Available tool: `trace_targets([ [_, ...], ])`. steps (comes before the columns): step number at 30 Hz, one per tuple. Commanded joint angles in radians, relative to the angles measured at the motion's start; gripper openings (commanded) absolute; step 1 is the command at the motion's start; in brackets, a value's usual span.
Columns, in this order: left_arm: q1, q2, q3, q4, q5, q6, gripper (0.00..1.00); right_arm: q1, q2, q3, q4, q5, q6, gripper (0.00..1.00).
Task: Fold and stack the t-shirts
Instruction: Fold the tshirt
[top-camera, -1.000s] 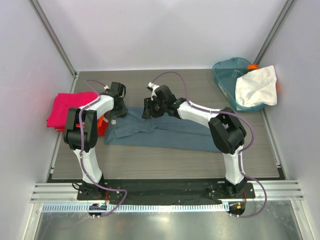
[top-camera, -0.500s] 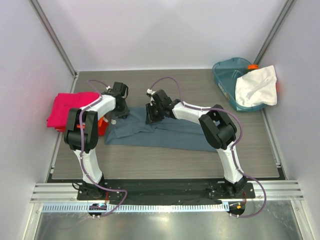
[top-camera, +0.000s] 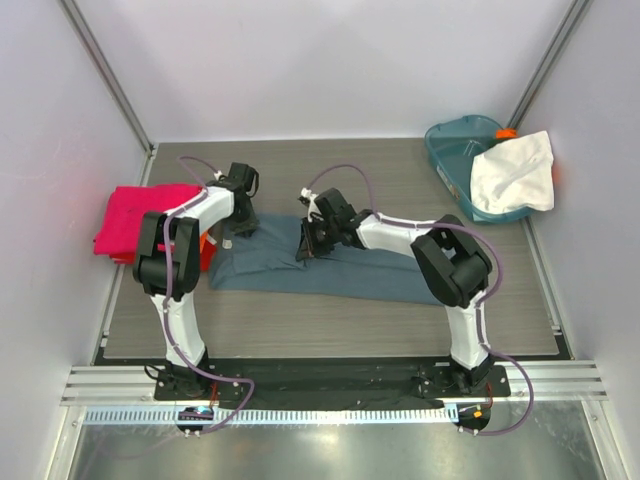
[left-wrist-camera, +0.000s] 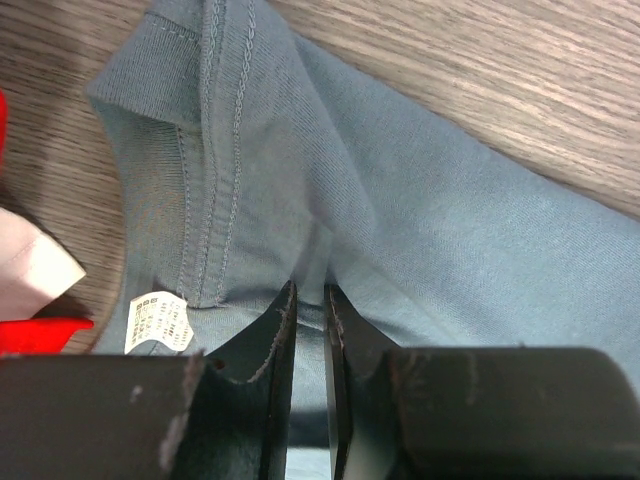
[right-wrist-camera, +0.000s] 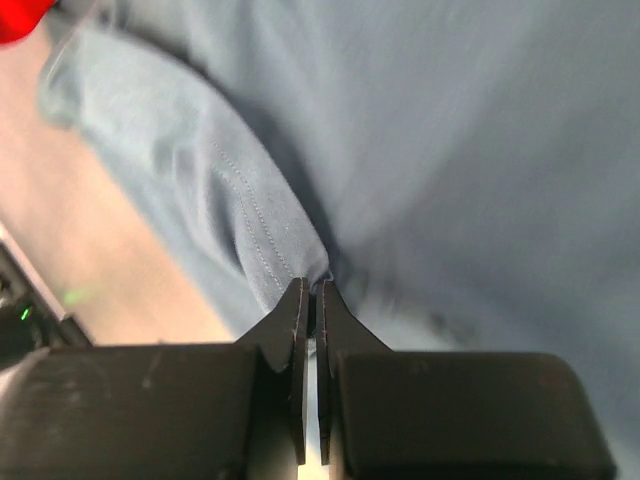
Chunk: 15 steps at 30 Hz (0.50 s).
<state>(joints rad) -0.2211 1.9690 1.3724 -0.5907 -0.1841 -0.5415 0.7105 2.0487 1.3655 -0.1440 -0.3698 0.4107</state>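
- The wood-grain desk (top-camera: 330, 325) carries everything; only the top view takes in all of it
- The slate blue-grey t-shirt (top-camera: 350, 272) lies spread in a long band across the middle of the desk, between the two arms, wrinkled across its left half
- The left arm (top-camera: 172, 262) and right arm (top-camera: 455, 262) both bend inward over the shirt, and their wrists cover parts of its far edge in the top view
- A magenta pink t-shirt (top-camera: 135, 215) sits folded at the left edge of the desk, apart from the blue-grey one
- A teal tub (top-camera: 455, 150) stands at the far right corner, with a white t-shirt (top-camera: 512, 172) draped over its right rim
- An orange-red cloth (top-camera: 206, 250) shows under the left arm, mostly hidden by it, just beside the shirt's left end
- The left hand (left-wrist-camera: 308, 292) is seen clearly only in its own wrist view: the fingers are drawn narrow and rest on the blue-grey shirt next to the collar (left-wrist-camera: 215, 120)
- The right hand (right-wrist-camera: 309, 288) is closed tight in its wrist view, with a stitched fold of the same shirt caught at the fingertips; this view is blurred
- A small white care label (left-wrist-camera: 155, 322) lies inside the collar, visible in the left wrist view and the top view
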Motion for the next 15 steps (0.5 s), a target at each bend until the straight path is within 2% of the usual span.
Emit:
trace_targets([
  [1, 0.006, 0.024, 0.024, -0.026, -0.037, 0.015, 0.18, 0.003, -0.14, -0.099, 0.087, -0.075, 0.028, 0.01],
  [5, 0.006, 0.033, 0.028, -0.027, -0.046, 0.017, 0.18, 0.001, -0.203, -0.201, 0.104, -0.11, 0.023, 0.03],
  [8, 0.011, 0.037, 0.027, -0.029, -0.049, 0.015, 0.18, 0.007, -0.237, -0.276, 0.138, -0.176, 0.042, 0.12],
  [12, 0.016, 0.034, 0.031, -0.031, -0.041, 0.015, 0.18, 0.023, -0.272, -0.356, 0.178, -0.224, 0.046, 0.47],
  [15, 0.016, 0.027, 0.034, -0.034, -0.038, 0.014, 0.18, 0.023, -0.317, -0.396, 0.187, -0.213, 0.045, 0.52],
])
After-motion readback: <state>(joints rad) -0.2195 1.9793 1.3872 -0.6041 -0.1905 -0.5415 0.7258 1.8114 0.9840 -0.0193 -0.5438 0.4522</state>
